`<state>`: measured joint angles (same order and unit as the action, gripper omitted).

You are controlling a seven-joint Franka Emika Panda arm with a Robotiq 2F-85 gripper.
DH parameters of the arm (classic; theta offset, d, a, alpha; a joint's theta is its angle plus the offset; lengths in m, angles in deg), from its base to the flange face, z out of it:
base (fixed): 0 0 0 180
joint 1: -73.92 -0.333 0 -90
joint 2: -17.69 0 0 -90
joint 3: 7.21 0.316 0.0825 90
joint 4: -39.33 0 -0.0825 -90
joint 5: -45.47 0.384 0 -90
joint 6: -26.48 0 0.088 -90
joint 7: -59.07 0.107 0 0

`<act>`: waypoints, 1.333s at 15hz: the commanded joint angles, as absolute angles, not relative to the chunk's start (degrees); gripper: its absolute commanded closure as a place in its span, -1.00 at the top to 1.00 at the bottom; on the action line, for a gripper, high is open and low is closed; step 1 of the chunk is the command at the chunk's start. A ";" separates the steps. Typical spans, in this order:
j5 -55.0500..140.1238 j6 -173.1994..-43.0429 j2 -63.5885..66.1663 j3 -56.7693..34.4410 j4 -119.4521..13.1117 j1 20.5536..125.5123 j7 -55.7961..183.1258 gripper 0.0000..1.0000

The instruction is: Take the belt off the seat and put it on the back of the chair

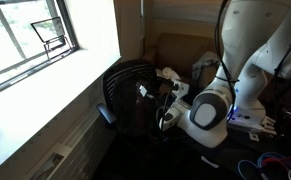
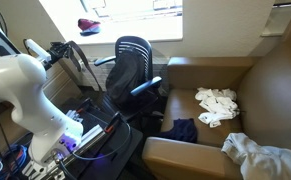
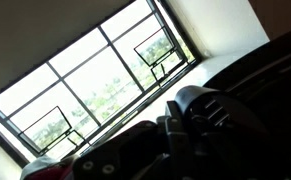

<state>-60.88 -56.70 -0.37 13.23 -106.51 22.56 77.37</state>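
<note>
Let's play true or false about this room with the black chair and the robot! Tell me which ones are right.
1. The black office chair with the rounded mesh back stands near the window. True.
2. The brown padded couch has nothing on it. False: a white cloth heap lies on it.
3. A red object sits on the windowsill. True.
4. A curtain covers the window. False: the glass is bare, with green trees outside.

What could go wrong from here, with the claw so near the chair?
The shut claw sits beside the office chair's backrest; a nudge could swivel the chair. I can see the belt hanging from the claw, so a grip is likely. The wrist view shows mostly window, giving little guidance.
</note>
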 commanded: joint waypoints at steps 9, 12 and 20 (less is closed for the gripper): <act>-29.55 -27.54 14.69 21.18 -105.67 23.04 66.68 -0.98; -33.26 -34.19 9.90 21.95 -104.87 22.76 61.68 -0.98; -33.52 -23.71 13.99 21.25 -107.38 23.08 63.18 -0.98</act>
